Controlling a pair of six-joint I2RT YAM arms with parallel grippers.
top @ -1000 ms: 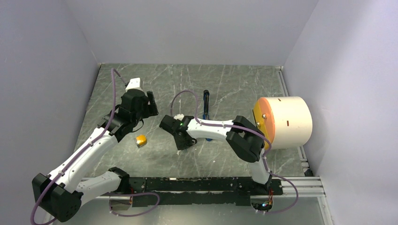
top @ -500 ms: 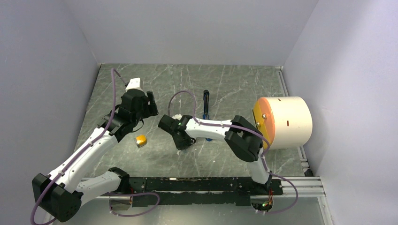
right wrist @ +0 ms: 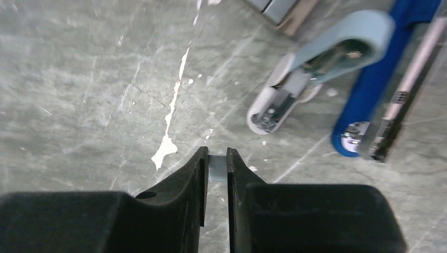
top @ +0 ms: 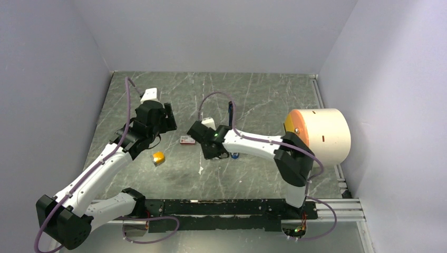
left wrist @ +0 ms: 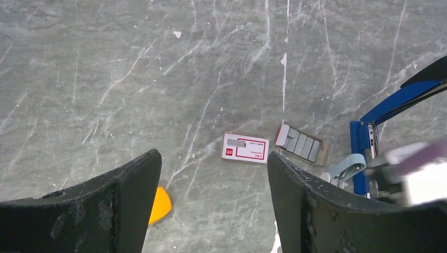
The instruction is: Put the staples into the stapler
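Pinching the staples [right wrist: 216, 169], one short silvery strip: my right gripper [right wrist: 216, 157], fingers pressed almost together on it, over the table [top: 263, 95], just left of the near end of the stapler [right wrist: 377, 74] and apart from it.

Stapler: blue body, black parts, metal rail alongside. It lies lengthwise on the table, seen from above [top: 231, 113], with its middle hidden by my right arm.

Grey-blue curved piece [right wrist: 321, 55]: on the left side of the stapler, one end meeting the blue body. Whether it is joined there I cannot tell.

Grey tray [left wrist: 300, 143]: flat on the table, just left of the stapler, silvery rows inside.

Red-and-white box [left wrist: 245, 147]: flat on the table, left of the stapler, just beyond the tray and not touching it.

Orange block [left wrist: 161, 204]: left of the stapler, farther out than the box and nearer my bases.

Left gripper [left wrist: 213, 158]: fingers spread wide, nothing between them, hanging over the table well left of the stapler, above the box and block.

Large pale cylinder [top: 321, 137]: orange face, on its side, right of the stapler, well apart.
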